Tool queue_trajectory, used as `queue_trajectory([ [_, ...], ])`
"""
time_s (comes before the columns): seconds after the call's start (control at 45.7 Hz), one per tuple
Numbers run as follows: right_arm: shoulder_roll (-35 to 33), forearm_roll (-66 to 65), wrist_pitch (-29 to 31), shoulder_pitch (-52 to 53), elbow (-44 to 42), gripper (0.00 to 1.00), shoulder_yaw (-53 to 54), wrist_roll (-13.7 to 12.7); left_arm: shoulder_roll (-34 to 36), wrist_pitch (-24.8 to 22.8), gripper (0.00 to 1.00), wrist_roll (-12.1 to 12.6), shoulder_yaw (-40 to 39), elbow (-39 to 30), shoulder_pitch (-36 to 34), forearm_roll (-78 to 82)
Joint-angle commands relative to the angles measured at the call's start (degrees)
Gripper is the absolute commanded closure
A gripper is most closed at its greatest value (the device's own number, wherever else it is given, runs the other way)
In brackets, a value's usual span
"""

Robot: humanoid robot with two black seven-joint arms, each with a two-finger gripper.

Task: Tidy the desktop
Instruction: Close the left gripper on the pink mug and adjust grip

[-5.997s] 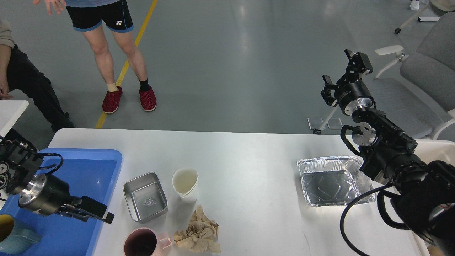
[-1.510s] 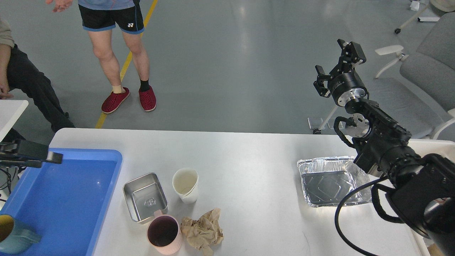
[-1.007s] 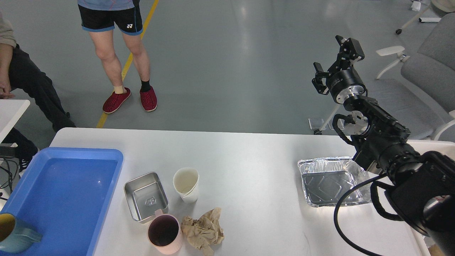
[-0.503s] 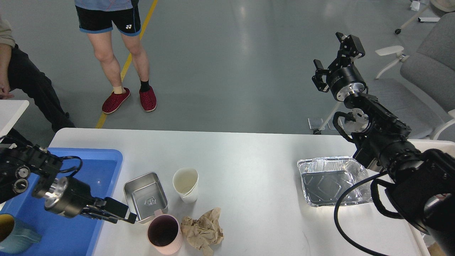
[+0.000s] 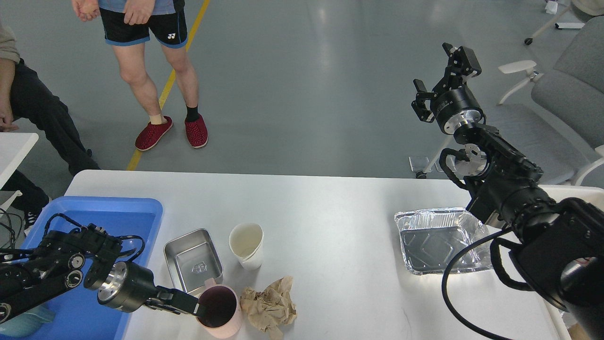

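reaching in from the blue tray's side since half a second ago, left gripper [image 5: 196, 306] meets the pink mug [image 5: 218, 309] rim on the white desktop [image 5: 321, 217], closure unclear, while right gripper [image 5: 441, 71] hangs spread beyond.

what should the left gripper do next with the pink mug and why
Probably close on the mug's rim and lift. The left gripper is already at the near-left edge of the pink mug, which stands on the desktop beside the crumpled paper; the blue tray lies just to its left.
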Motion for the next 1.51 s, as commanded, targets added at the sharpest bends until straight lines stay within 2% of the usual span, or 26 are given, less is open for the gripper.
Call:
queue_trajectory([
  [0.0,0.1,-0.1,0.0,-0.1,0.0,0.00,0.0,0.0,-0.6,1.5,0.27,0.6,0.1,0.1,0.3,0.0],
  [0.7,1.5,-0.5,0.0,-0.1,0.0,0.00,-0.1,0.0,-2.0,5.3,0.27,2.1,0.0,-0.4,2.3,-0.2],
  [1.094,1.6,-0.6,0.1,-0.2,0.0,0.00,-0.3,0.0,-2.1,8.9,0.30,2.1,0.0,-0.1,4.3,-0.5],
  [1.204,1.6,-0.6,0.1,-0.1,0.0,0.00,-0.3,0.0,-2.4,9.5,0.32,2.1,0.1,-0.1,4.4,-0.4],
  [1.313,1.6,-0.6,0.0,-0.1,0.0,0.00,-0.3,0.0,-2.8,9.8,0.39,2.1,0.1,-0.1,4.3,-0.1],
  [1.488,1.6,-0.6,0.0,0.1,0.0,0.00,-0.3,0.0,-3.1,9.7,0.61,2.0,0.2,-0.2,4.3,-0.1],
])
